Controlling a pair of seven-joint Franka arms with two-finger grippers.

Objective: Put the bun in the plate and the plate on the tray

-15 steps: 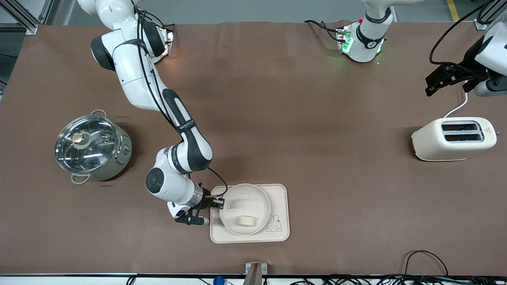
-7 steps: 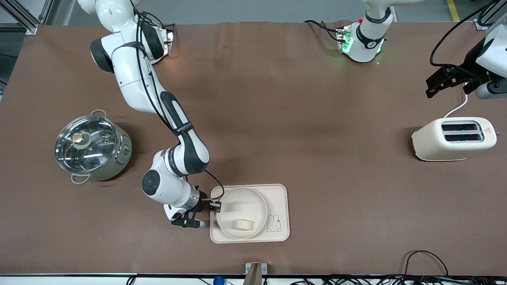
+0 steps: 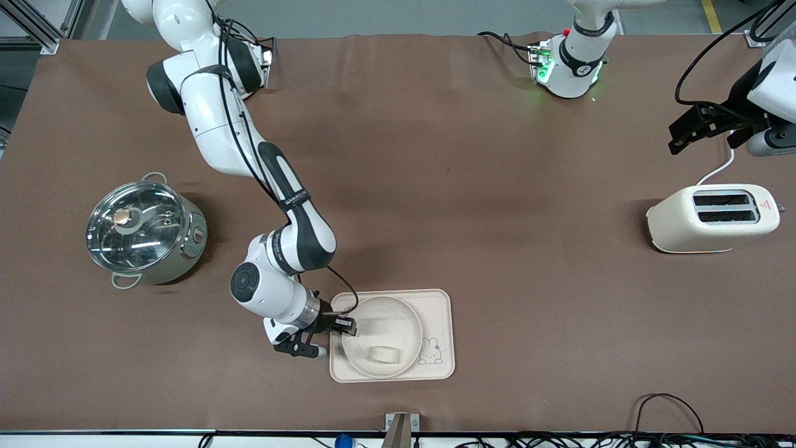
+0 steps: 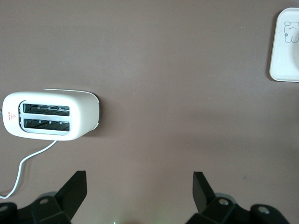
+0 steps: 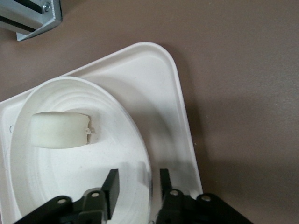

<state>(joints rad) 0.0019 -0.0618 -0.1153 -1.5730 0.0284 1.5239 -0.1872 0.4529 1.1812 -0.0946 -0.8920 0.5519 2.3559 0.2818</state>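
Note:
The bun (image 3: pixel 384 354) lies in the round plate (image 3: pixel 410 314), and the plate rests on the rabbit tray (image 3: pixel 438 311) near the front camera. My right gripper (image 3: pixel 348 325) is low at the plate's edge toward the right arm's end. In the right wrist view its fingers (image 5: pixel 112 184) stand apart on either side of the plate's rim (image 5: pixel 135 135), with a gap to each; the bun (image 5: pixel 60 129) and tray (image 5: pixel 159 84) show there too. My left gripper (image 3: pixel 676 138) waits open and empty (image 4: pixel 140 179), high over the left arm's end of the table.
A white toaster (image 3: pixel 712 218) with its cord stands at the left arm's end and shows in the left wrist view (image 4: pixel 51 115). A lidded steel pot (image 3: pixel 143 233) stands at the right arm's end. A metal bracket (image 3: pixel 401 423) sits at the table edge nearest the front camera.
The plate with the bun still rests flat on the tray. The right arm shifted slightly. The left arm has barely moved.

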